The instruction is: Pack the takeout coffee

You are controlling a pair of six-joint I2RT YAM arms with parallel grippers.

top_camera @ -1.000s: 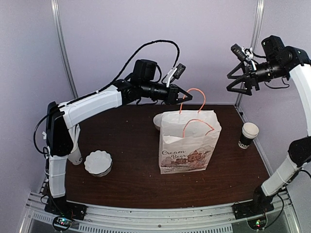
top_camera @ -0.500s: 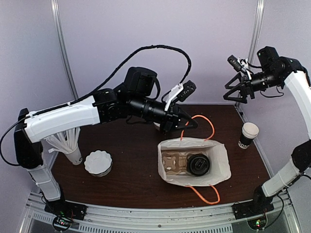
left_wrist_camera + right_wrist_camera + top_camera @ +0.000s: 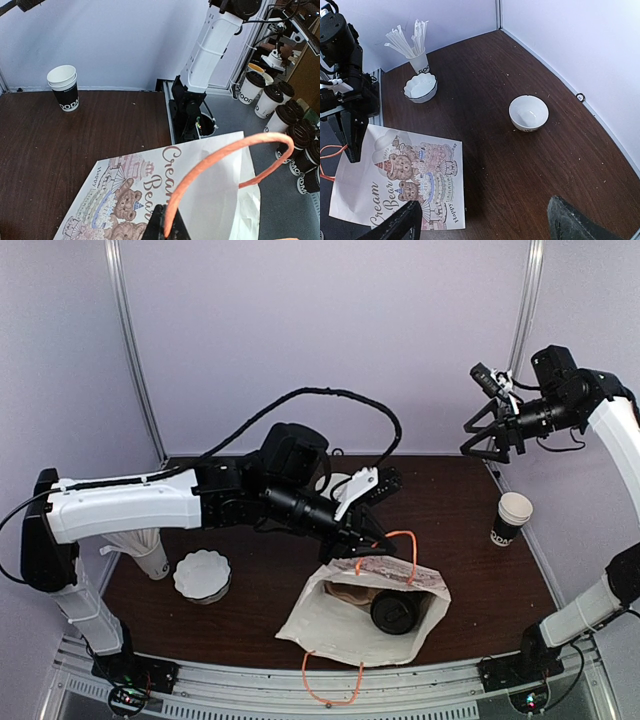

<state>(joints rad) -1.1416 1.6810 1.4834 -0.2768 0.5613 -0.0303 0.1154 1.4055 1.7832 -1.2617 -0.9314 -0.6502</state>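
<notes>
"Where was the takeout coffee (image 3: 396,611)?"

"Inside the paper bag (image 3: 330,628), its black lid showing through the open mouth, beside the brown carrier (image 3: 345,595)."

"And the left gripper (image 3: 378,543)?"

"It was pinched shut on the bag's orange handle (image 3: 400,536), and the bag leaned over."

"The right gripper (image 3: 487,443)?"

"It hung high near the back wall, fingers wide apart, holding nothing."
</notes>
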